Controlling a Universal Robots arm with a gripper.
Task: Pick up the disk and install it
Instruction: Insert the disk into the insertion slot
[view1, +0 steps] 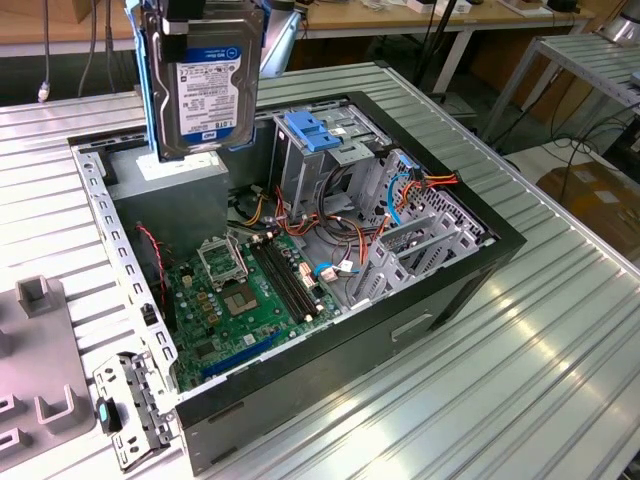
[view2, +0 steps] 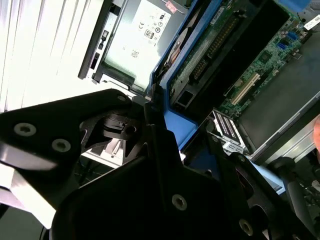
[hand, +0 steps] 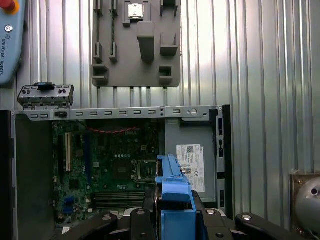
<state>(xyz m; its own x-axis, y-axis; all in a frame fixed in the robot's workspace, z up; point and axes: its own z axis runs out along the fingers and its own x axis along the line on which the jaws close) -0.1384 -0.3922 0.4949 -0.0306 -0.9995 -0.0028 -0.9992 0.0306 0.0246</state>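
One firm hold: clamps the disk (view1: 205, 95) by its upper end in the gripper (view1: 210, 18), fingers closed on the blue frame. Hangs it upright, long axis vertical, above the power-supply box (view1: 175, 200). Sits higher than the metal cage (view1: 330, 165) and its blue latch (view1: 312, 132), which lie apart, toward the exterior view's right.

Open computer case (view1: 400, 335) on ribbed metal table (view1: 560, 400); green motherboard (view1: 240, 300) inside; grey fixture plate (hand: 127, 55) nearby.

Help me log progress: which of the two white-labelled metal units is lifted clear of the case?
The disk, blue-framed, held upright above the open case; the grey power supply sits inside the case corner below it.
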